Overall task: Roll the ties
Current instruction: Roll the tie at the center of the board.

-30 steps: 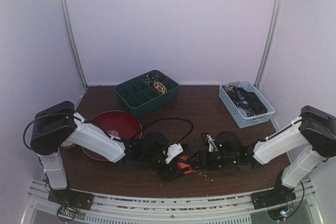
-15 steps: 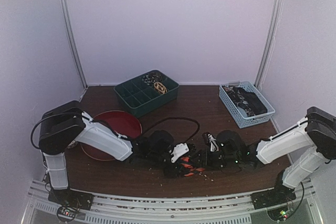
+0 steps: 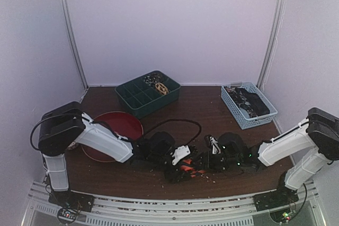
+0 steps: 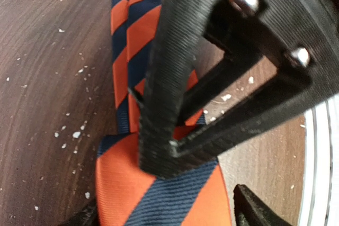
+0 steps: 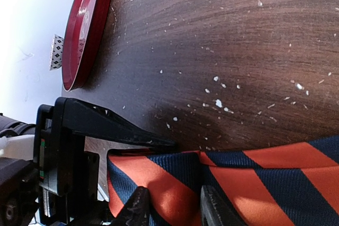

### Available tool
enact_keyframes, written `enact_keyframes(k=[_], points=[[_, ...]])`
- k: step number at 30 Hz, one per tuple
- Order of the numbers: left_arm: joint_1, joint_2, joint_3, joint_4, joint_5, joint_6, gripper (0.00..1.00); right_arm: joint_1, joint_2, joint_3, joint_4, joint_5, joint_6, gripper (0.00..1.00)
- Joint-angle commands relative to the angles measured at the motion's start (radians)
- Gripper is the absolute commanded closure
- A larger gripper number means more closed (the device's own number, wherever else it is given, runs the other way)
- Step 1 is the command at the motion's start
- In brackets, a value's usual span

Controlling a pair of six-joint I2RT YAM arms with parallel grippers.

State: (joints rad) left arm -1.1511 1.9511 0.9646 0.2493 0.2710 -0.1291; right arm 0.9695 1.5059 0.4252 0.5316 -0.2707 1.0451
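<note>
Left pincer [image 4: 169,213] is spread astride the striped tie [image 4: 126,46]; I judge rolling barely begun, next pinch the 6 o'clock fold

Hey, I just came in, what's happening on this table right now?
A striped orange and navy tie lies at the near middle of the table. The right gripper pinches it near a fold, while the left gripper stands open, a finger on either side of the band. No coil has formed yet.
</note>
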Motion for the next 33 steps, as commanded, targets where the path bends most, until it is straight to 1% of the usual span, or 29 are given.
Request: enact_keyframes(k=[1, 6, 10, 14, 17, 21, 23, 25, 26, 28, 29, 33], points=[[-0.006, -0.017, -0.010, -0.045, 0.043, -0.001, 0.24, 0.006, -0.030, -0.016, -0.038, 0.022, 0.003, 0.67], [-0.027, -0.014, -0.022, -0.059, 0.019, -0.009, 0.25, 0.014, -0.041, -0.010, -0.054, 0.029, 0.000, 0.67], [-0.038, -0.020, -0.026, -0.057, -0.037, -0.012, 0.29, 0.018, -0.052, -0.008, -0.070, 0.036, 0.002, 0.67], [-0.046, -0.039, -0.044, -0.039, -0.050, -0.003, 0.32, 0.025, -0.063, -0.011, -0.088, 0.040, 0.010, 0.67], [-0.054, -0.049, -0.055, -0.030, -0.068, 0.008, 0.42, 0.029, -0.071, -0.023, -0.084, 0.040, 0.019, 0.67], [-0.062, -0.053, -0.057, -0.031, -0.078, 0.024, 0.61, 0.035, -0.070, -0.028, -0.076, 0.032, 0.018, 0.67], [-0.065, -0.058, -0.059, -0.026, -0.083, 0.030, 0.64, 0.037, -0.065, -0.029, -0.072, 0.026, 0.017, 0.67], [-0.069, -0.065, -0.063, -0.020, -0.095, 0.035, 0.64, 0.038, -0.060, -0.032, -0.064, 0.024, 0.023, 0.67], [-0.072, -0.069, -0.064, -0.017, -0.106, 0.036, 0.60, 0.041, -0.058, -0.034, -0.057, 0.023, 0.024, 0.67], [-0.078, -0.079, -0.068, -0.012, -0.136, 0.034, 0.44, 0.043, -0.054, -0.033, -0.053, 0.019, 0.030, 0.67], [-0.079, -0.086, -0.071, -0.011, -0.158, 0.027, 0.40, 0.044, -0.053, -0.033, -0.053, 0.020, 0.032, 0.67], [-0.079, -0.154, -0.112, 0.011, -0.196, -0.022, 0.35, 0.057, -0.052, -0.033, -0.057, 0.030, 0.039, 0.67]])
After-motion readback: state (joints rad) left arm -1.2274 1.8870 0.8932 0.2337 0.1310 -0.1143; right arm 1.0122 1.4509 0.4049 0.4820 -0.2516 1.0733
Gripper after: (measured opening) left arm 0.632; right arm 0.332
